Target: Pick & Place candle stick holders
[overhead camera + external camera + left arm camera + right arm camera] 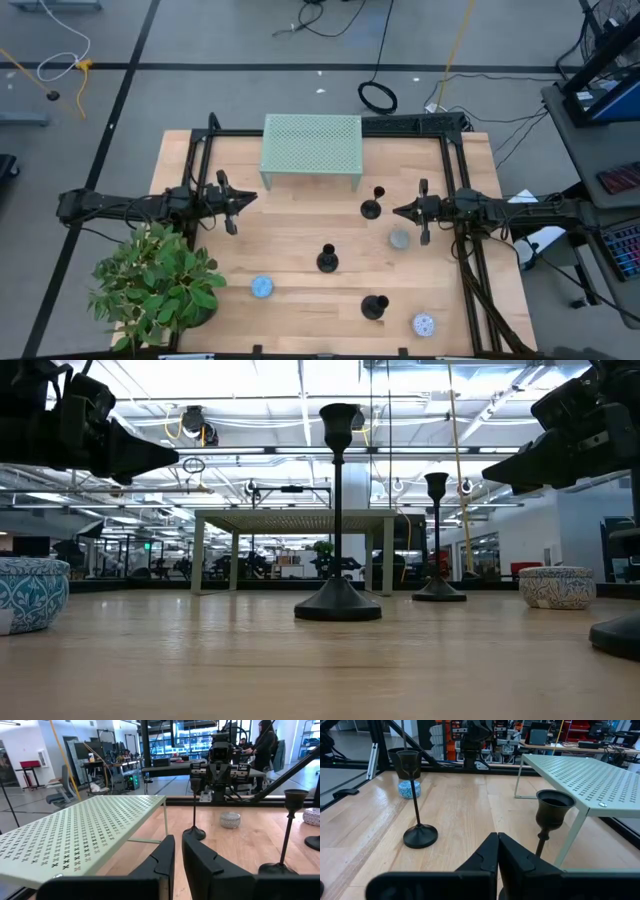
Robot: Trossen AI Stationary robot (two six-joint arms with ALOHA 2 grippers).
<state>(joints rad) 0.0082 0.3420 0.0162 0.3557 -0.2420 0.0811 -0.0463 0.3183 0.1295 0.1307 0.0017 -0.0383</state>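
Three black candle stick holders stand upright on their round bases on the wooden table: one far (pixel 372 205), one in the middle (pixel 327 260), one near (pixel 375 305). My left gripper (pixel 250 198) hovers shut and empty at the table's left, above the wood, pointing right. My right gripper (pixel 397 211) hovers shut and empty just right of the far holder, pointing left. In the right wrist view the far holder's cup (pixel 552 812) is close ahead of the shut fingers (pixel 497 845). In the left wrist view the far holder (pixel 194 805) stands ahead of the fingers.
A pale green perforated shelf (pixel 311 150) stands at the far middle. A potted plant (pixel 155 280) fills the near left corner. Three small round tins sit on the wood: blue (pixel 262 287), grey (pixel 399 239), and blue-white (pixel 423 324). A black frame (pixel 455 140) borders the table.
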